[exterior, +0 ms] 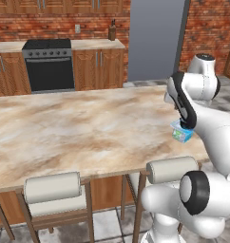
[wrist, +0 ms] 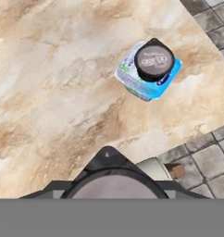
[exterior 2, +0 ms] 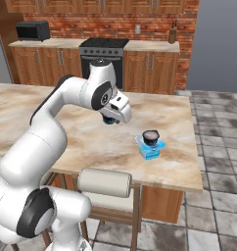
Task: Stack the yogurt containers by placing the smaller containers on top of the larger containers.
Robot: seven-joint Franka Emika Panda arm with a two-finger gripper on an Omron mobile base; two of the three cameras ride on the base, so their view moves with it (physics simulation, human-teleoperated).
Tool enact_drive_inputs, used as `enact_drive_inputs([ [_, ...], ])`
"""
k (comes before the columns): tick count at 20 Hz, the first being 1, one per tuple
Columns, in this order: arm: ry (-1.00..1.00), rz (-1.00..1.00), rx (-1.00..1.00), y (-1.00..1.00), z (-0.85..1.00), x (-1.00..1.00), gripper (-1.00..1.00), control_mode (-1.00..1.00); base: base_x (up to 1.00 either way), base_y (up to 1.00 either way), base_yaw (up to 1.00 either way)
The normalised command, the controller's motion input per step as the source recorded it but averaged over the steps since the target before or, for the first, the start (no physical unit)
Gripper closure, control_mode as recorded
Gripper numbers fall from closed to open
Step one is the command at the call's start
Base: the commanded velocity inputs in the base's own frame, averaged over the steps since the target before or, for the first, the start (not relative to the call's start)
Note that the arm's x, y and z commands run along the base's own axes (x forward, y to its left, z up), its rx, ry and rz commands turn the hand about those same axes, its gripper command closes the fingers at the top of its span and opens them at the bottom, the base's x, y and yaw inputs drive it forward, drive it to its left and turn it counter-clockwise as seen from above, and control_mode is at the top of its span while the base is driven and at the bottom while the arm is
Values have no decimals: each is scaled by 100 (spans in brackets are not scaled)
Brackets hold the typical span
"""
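Nearest the base stand two stools with pale cushioned backs, one (exterior: 52,187) to the left and one (exterior: 171,169) to the right, both tucked against the near edge of the marble counter (exterior: 79,128).

Above the counter's right part hangs the gripper (exterior 2: 109,120), and a small dark cup (wrist: 115,184) with a pale top sits between its fingers, close up at the bottom of the hand view. The fingertips themselves are hidden behind that cup, so I cannot tell for certain how tightly they close on it, though the cup rides off the counter with the hand.

A little farther right, near the counter's right edge, rests the pale blue tub (exterior 2: 152,149), squarish and translucent, with green marks on its side. On top of it sits a second dark cup (exterior 2: 151,137), round, with a greyish printed lid, roughly centred on the tub and touching it. In the left base view the tub (exterior: 182,132) peeks out from behind the arm's forearm. The held cup is apart from this stack, up and to its left.

Beyond the counter, a black oven (exterior 2: 104,58) sits among wooden cabinets (exterior 2: 154,73) against a brick wall. A black microwave (exterior 2: 32,30) stands on the far counter at left, and a dark bottle (exterior 2: 172,34) at right.
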Motion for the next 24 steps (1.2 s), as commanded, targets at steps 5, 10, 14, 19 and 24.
enact_drive_inputs([
  [5,0,-3,0,-34,0,-14,100,-100,0,0,0],
  [10,-1,-3,0,-33,0,-16,100,-100,0,0,0],
  [14,-4,-4,0,-29,0,-7,100,-100,0,0,0],
  [19,-4,-4,0,-27,0,0,100,-100,0,0,0],
  [24,-6,-3,-1,-26,-6,0,100,-100,0,0,0],
])
